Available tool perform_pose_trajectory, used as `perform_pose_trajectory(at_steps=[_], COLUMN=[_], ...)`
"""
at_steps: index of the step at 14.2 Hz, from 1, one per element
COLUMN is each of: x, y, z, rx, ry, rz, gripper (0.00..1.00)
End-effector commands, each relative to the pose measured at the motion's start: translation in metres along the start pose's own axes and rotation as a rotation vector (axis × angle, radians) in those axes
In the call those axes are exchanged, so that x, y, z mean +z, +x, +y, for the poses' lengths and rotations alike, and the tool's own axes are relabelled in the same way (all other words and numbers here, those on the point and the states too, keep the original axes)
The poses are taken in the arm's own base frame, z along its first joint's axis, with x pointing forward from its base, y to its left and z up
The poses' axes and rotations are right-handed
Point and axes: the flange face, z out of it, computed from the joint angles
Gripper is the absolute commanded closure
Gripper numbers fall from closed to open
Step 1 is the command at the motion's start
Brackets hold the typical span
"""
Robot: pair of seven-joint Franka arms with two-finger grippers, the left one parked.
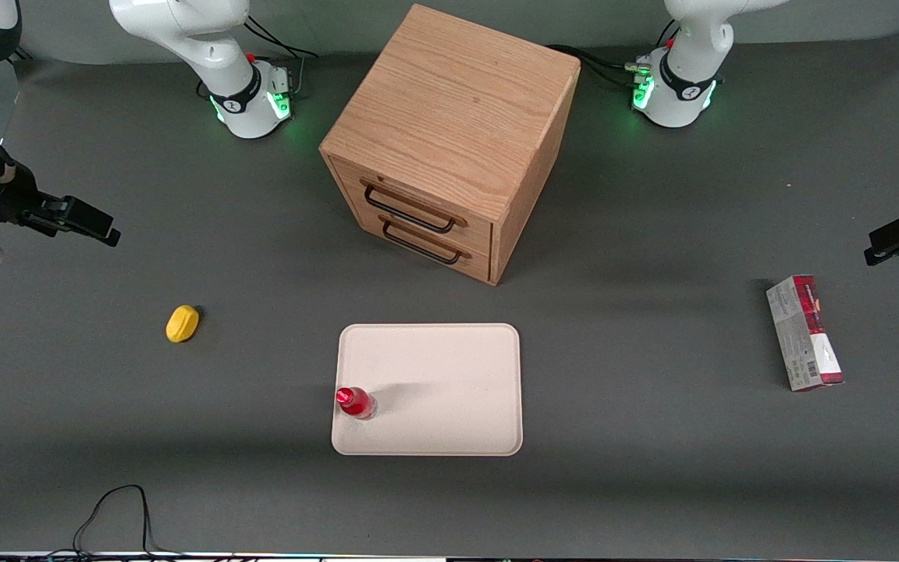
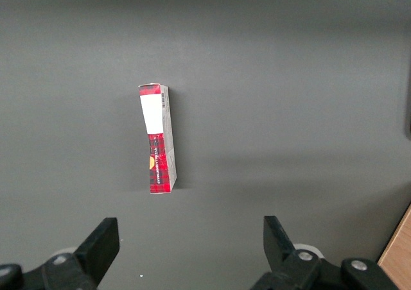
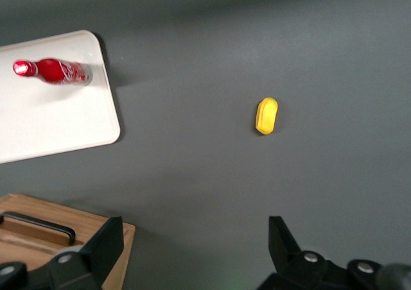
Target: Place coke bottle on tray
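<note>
Presently on the grey table point(image 1: 652, 484), as catalogued from the front view unless noted:

Coke bottle point(image 1: 355, 403): small, red, red cap, standing upright on the tray, just inside the rim at the tray's lower left corner in the front frame. Nothing grips it. Also visible in the right wrist view point(image 3: 52, 72), close to the tray's rounded corner.

Tray point(image 1: 449, 367): cream-white, rectangular, rounded corners, low rim. Lies flat at lower centre of the frame, in front of the drawer cabinet, apart from it. Its corner also shows in the right wrist view point(image 3: 58, 123).

Gripper point(image 1: 79, 218): the right arm's, at the left edge of the front frame, raised over bare table toward the working arm's end, well apart from tray and bottle. In the right wrist view point(image 3: 196, 251) its two dark fingers point(image 3: 103, 245) stand spread wide, with nothing between them.

Lemon-like object point(image 1: 182, 323): yellow, lying on the table at centre left, between the gripper and the tray. Seen too in the right wrist view point(image 3: 266, 115).

Drawer cabinet point(image 1: 449, 133): light wood, two drawers with dark handles, upper centre of the frame.

Carton point(image 1: 805, 332): red and grey, lying flat at the right of the frame, toward the parked arm's end.

Cable point(image 1: 118, 511): black, looped at the lower left edge.
</note>
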Motion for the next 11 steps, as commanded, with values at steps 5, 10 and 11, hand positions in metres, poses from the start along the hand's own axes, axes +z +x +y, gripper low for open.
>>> perform_pose_trajectory(at_steps=[5, 10, 11], x=[-0.012, -0.012, -0.011], y=[0.002, 0.0, 0.0], z=[0.035, 0.04, 0.039], rx=[-0.102, -0.137, -0.137], ry=[-0.001, -0.038, -0.037], rz=[0.027, 0.024, 0.023], gripper=[0.0, 0.0, 0.0])
